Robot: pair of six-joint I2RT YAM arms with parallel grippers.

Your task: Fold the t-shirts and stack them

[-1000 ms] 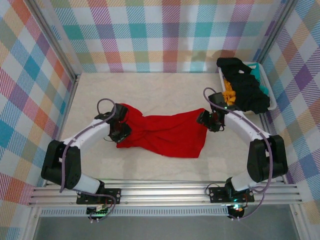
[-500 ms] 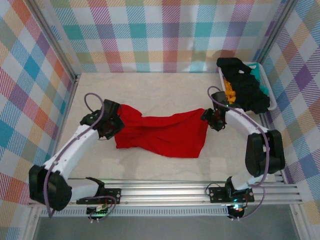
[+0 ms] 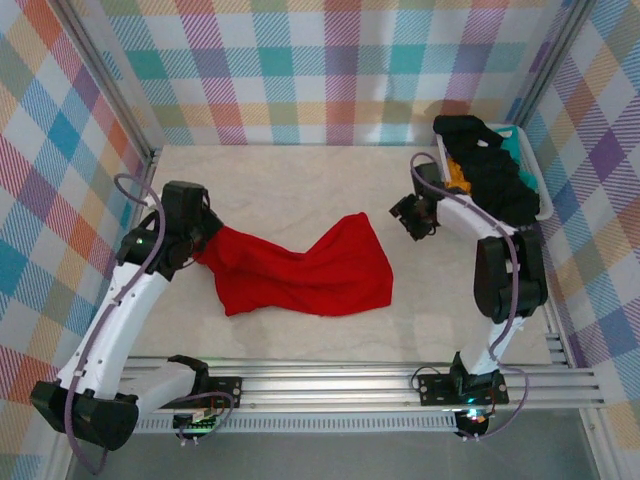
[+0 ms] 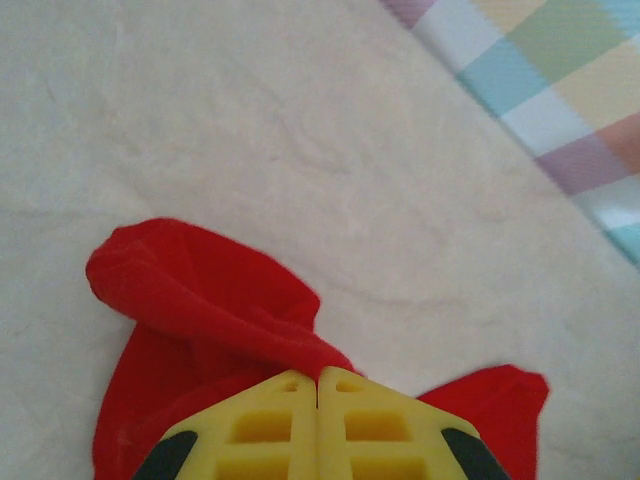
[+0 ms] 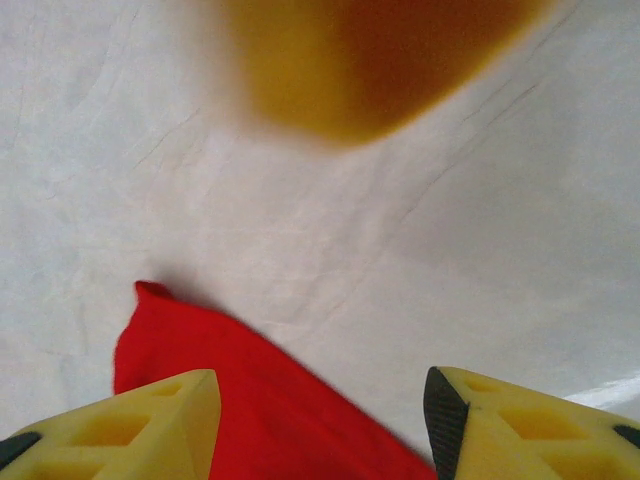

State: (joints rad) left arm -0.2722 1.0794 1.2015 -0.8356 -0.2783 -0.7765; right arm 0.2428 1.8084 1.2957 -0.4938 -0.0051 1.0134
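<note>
While the left hand (image 3: 203, 243) is clamping its fingers tight on the left end of the red t-shirt (image 3: 300, 275), the rest of the shirt is lying in a crumpled strip across the middle of the surface (image 3: 300, 180). So I'm reading this as the spreading-out step, not folding yet.

From the left wrist view, the two yellow fingers are pressing flat together with a bunched fold of red cloth caught right at them. That makes sense if the arm is trying to drag or stretch the shirt toward the left side.

The right hand (image 3: 412, 215) is hanging just past the shirt's far right corner, fingers spread and gripping nothing. Its wrist view is showing the red edge lying on the surface below the gap, not between the pads. My guess is it's lining up to grab that corner so both arms are pulling the cloth flat between them.

Over in the far right corner the basket (image 3: 545, 205) is holding a black t-shirt (image 3: 495, 175) and an orange-yellow t-shirt (image 3: 458, 180), so nothing's stacked and the job's barely getting going.

Thing to watch: that one pinch on bunched fabric is probably grabbing several layers, so the shirt may be coming up twisted rather than flat.
</note>
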